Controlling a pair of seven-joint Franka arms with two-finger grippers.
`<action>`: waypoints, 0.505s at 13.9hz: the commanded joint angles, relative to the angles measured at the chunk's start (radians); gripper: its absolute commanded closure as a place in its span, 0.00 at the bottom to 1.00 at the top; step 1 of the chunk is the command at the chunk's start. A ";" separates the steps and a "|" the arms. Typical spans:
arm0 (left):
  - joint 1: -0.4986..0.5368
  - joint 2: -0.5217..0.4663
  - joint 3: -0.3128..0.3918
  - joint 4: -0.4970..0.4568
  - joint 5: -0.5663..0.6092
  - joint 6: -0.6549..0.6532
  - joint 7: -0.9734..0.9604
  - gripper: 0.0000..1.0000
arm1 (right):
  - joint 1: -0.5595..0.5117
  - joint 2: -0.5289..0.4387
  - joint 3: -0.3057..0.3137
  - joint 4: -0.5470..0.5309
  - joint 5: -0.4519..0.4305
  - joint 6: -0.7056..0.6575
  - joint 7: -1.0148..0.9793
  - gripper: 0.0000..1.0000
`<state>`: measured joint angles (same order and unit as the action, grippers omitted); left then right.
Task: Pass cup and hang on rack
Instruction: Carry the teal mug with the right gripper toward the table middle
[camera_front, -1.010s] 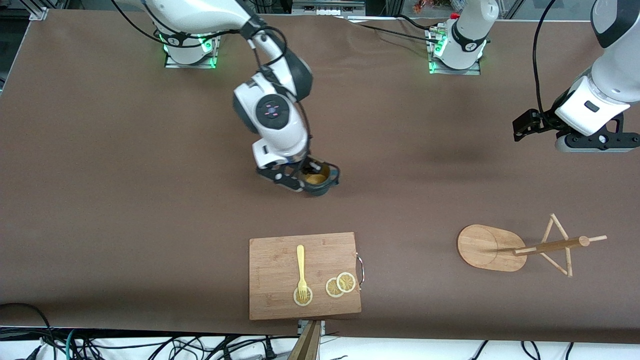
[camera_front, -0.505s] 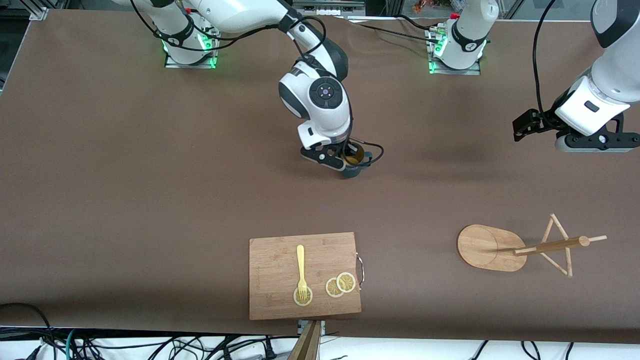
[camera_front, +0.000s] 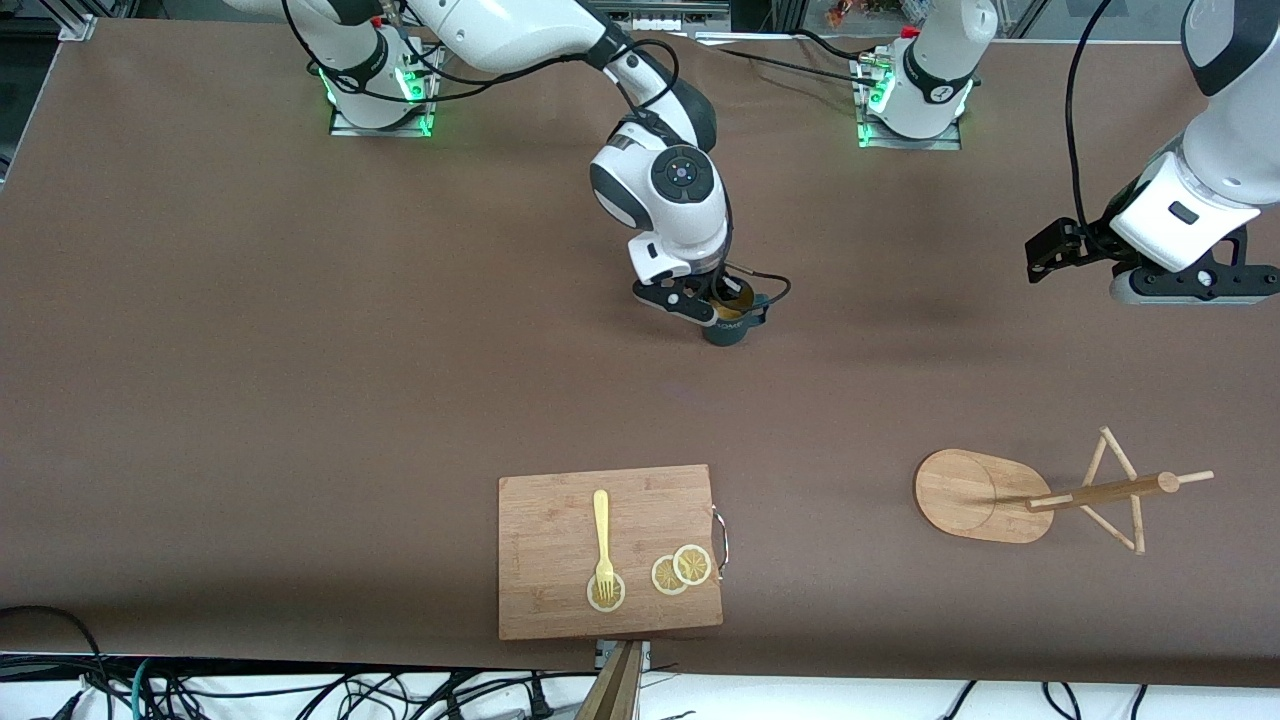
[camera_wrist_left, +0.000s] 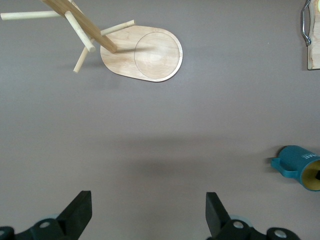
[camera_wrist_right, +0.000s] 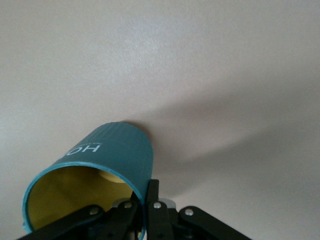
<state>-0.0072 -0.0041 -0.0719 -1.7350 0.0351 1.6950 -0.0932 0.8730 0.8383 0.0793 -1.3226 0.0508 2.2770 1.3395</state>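
Note:
The teal-blue cup (camera_front: 728, 327) with a yellow inside stands on the table under my right gripper (camera_front: 712, 312), which is shut on its rim over the middle of the table. In the right wrist view the cup (camera_wrist_right: 107, 160) has one finger inside the rim and one outside (camera_wrist_right: 150, 197). The cup also shows in the left wrist view (camera_wrist_left: 300, 165). The wooden rack (camera_front: 1010, 495) stands toward the left arm's end, nearer the front camera; it shows in the left wrist view (camera_wrist_left: 142, 52). My left gripper (camera_front: 1180, 285) is open and empty, up over that end; its fingers (camera_wrist_left: 80, 212) stand wide apart.
A wooden cutting board (camera_front: 608, 550) with a yellow fork (camera_front: 602, 540) and lemon slices (camera_front: 682, 570) lies near the table's front edge. Cables hang by both arms.
My right gripper has carried the cup toward the left arm's end of the table. The left arm has not moved.

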 joint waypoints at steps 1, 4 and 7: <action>0.003 0.004 0.000 0.012 -0.015 -0.001 0.016 0.00 | 0.008 0.012 -0.006 0.036 0.009 -0.004 0.023 0.63; 0.004 0.004 0.001 0.012 -0.015 -0.001 0.020 0.00 | -0.005 -0.018 -0.007 0.054 0.007 -0.037 0.006 0.00; 0.003 0.004 0.000 0.012 -0.015 -0.001 0.013 0.00 | -0.032 -0.018 -0.009 0.195 0.006 -0.234 -0.029 0.00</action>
<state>-0.0072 -0.0041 -0.0714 -1.7350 0.0351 1.6950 -0.0932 0.8634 0.8326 0.0691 -1.2195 0.0508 2.1727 1.3399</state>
